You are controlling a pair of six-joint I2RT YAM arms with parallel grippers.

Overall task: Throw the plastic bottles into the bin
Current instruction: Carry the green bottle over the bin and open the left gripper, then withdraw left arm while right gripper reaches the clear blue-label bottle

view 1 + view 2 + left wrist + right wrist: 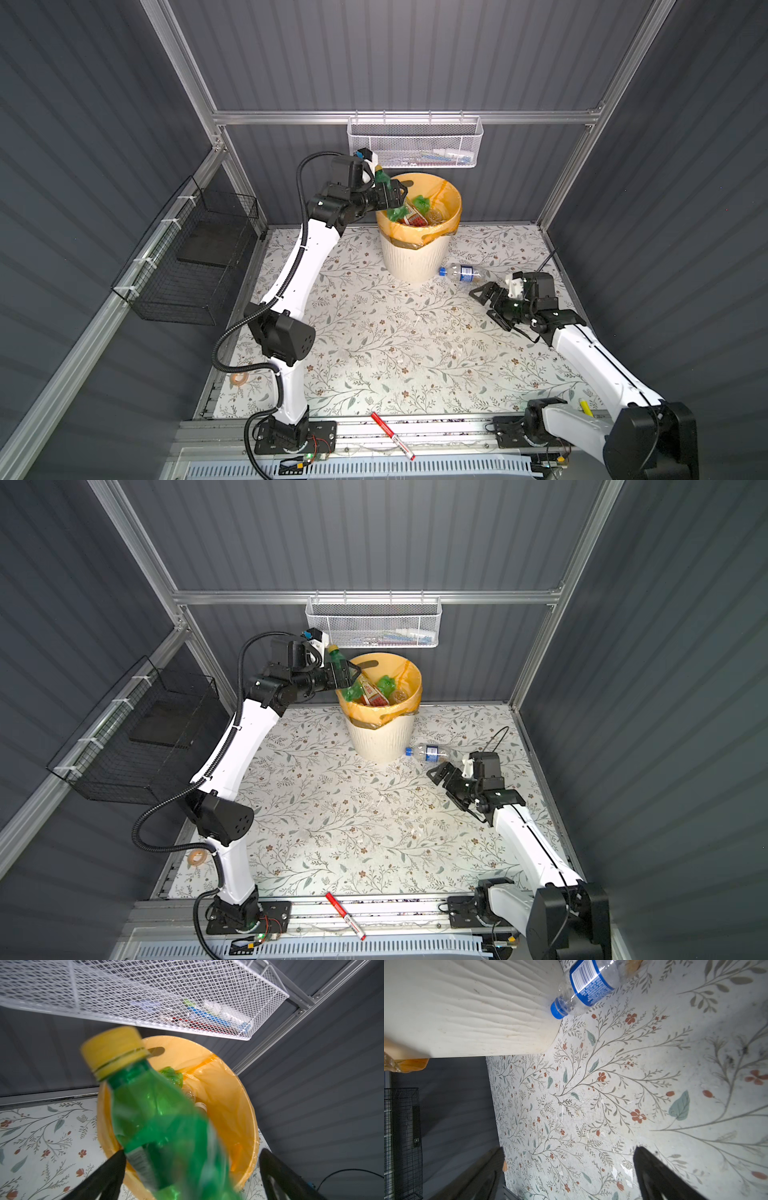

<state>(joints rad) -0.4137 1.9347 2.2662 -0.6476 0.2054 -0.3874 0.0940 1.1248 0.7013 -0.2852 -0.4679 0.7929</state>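
Over the near-left rim of the cream ribbed bin (415, 257) (380, 737) hovers my left gripper (395, 195) (351, 675), open. A green bottle with a yellow cap (382, 179) (149, 1118) stands tilted between the wide-apart jaws, blurred in the left wrist view and clear of one finger (276, 1169). The bin's orange liner (239, 1105) holds several bottles, among them a green one (422, 203) and a red-labelled one (415, 218). A clear bottle with a blue label and cap (465, 272) (430, 751) (587, 982) lies on the table against the bin's right side. My right gripper (484, 305) (569, 1150) is open and empty, just short of it.
A white mesh basket (415, 141) hangs on the back rail right above the bin. A black wire basket (199, 266) is fixed to the left wall. A red marker pen (392, 436) lies on the front rail, and a tape roll (240, 378) by the left arm's base.
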